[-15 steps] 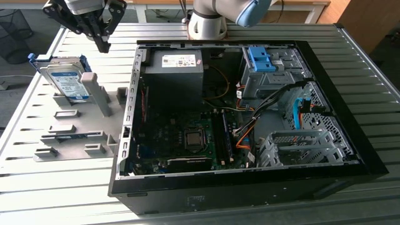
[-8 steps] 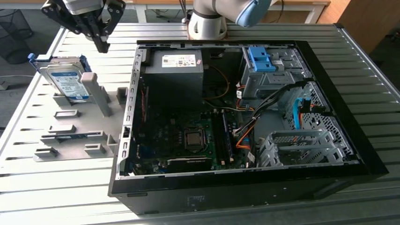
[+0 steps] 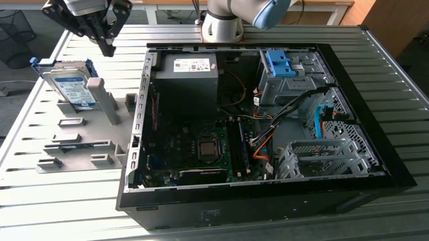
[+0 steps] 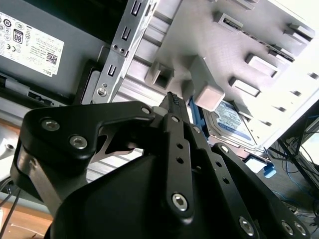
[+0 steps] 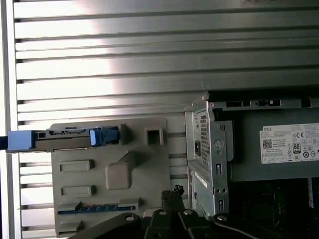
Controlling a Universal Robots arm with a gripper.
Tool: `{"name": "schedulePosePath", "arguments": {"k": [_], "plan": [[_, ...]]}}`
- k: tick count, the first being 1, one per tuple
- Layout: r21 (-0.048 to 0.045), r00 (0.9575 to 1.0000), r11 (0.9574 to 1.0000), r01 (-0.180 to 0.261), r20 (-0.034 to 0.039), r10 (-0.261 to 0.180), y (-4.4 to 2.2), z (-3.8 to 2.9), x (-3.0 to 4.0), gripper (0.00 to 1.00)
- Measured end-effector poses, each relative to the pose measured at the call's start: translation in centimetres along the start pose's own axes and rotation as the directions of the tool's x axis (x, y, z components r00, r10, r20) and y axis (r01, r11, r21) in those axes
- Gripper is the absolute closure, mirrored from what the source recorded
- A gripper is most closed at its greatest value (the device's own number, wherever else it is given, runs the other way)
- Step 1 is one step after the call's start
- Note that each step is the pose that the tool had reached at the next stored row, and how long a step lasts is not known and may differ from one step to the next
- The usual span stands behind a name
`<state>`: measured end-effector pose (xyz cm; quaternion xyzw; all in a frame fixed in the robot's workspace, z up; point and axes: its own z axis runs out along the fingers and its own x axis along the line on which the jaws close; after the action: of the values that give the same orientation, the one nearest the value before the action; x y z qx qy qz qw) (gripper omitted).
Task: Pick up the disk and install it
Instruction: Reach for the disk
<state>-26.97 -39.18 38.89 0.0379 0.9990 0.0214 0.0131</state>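
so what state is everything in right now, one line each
pincer: shut, holding nothing, hanging by the grey holder
disk: standing on edge in the holder, not gripped
computer case: lying open, side panel off
drive cage: empty, no disk in it

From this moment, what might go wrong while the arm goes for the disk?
The disk stands on edge in the grey holder, so a sideways push may tip it. The gripper hangs near the grey post and the computer case wall; coming down, it may strike either.
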Motion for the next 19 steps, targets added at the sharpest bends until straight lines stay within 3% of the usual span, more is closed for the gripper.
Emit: {"name": "schedulePosePath", "arguments": {"k": [19], "plan": [[0.0, 1.0, 1.0, 0.0, 0.0, 0.0, -0.05, 0.01, 0.66, 0.89]]}}
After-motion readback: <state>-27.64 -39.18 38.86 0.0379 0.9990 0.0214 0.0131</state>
